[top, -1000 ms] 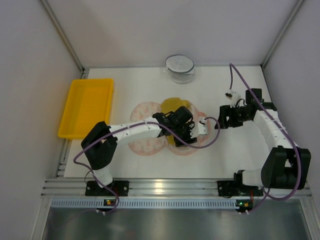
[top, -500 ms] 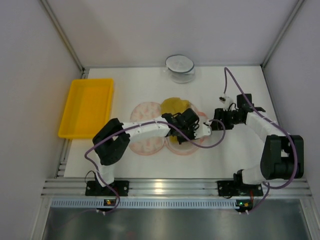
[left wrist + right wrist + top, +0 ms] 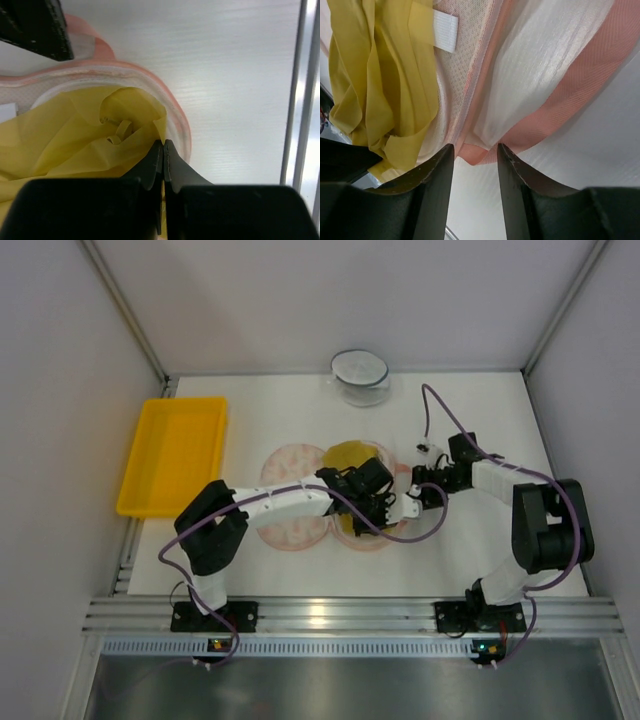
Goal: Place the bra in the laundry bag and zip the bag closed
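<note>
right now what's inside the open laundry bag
The bra, crumpled and mustard-yellow, lies in the right half of the laundry bag. The left arm covers that half's near part, so anything beneath it is hidden.

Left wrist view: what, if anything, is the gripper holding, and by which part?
The shut left gripper appears to pinch the bra by its edge fold, beside the laundry bag rim.

The laundry bag (image 3: pixel 290 462) lies unzipped and spread flat near the middle of the tabletop (image 3: pixel 480 550). Its two rounded cream halves, pink-printed and edged with pink zip tape, sit side by side. The bra (image 3: pixel 348 454), soft mustard-yellow cloth, sits crumpled in the right-hand half.
</note>
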Available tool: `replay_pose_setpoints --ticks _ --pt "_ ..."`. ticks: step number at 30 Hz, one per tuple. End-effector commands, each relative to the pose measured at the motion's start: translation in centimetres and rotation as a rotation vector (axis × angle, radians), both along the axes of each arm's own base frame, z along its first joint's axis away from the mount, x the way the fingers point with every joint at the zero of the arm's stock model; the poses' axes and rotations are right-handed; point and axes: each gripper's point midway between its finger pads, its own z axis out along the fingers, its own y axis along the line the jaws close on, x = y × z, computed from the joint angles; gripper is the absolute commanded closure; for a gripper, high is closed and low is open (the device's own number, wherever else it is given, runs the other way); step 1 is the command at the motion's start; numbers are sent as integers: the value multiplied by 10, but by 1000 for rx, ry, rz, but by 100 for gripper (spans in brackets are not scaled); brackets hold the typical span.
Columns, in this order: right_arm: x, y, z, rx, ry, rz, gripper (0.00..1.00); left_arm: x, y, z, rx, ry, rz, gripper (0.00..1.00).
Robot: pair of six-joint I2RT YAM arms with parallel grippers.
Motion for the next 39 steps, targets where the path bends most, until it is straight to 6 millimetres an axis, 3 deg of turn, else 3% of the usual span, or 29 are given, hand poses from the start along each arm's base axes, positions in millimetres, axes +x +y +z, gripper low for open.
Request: replay_pose_setpoints --ticks 1,8,11,12,15,16,18,20,23,25,28,30,36,39 --pt "15 12 13 43 -66 29 60 -28 -1 20 -69 40 -111 100" --pt "13 14 15 35 -68 43 63 -39 19 6 -19 28 -212 100" --pt "14 14 17 33 -71 48 64 -19 23 6 28 -55 -144 70" --pt "14 15 19 32 -76 52 65 -12 23 14 29 -86 -114 63" --pt "18 13 27 25 -108 60 65 3 12 55 -58 -96 -40 55" --pt "19 13 29 21 -118 62 65 18 8 89 -144 -89 27 46" --pt "25 13 39 20 -152 61 65 30 5 125 -243 -46 83 42" --pt "29 13 45 20 -166 61 65 68 12 160 -320 -33 226 41" --pt "40 14 57 18 -205 57 65 127 33 172 -344 -38 414 41" --pt "48 15 59 17 -219 56 65 169 52 158 -325 -26 507 42" --pt "57 17 57 20 -212 52 65 213 67 139 -303 -47 542 42" --pt "63 19 55 24 -209 47 65 223 69 117 -268 -35 499 41" --pt "75 20 46 23 -198 28 65 234 62 89 -249 -44 397 40" --pt "79 22 41 24 -190 24 65 241 61 67 -215 -38 386 39"
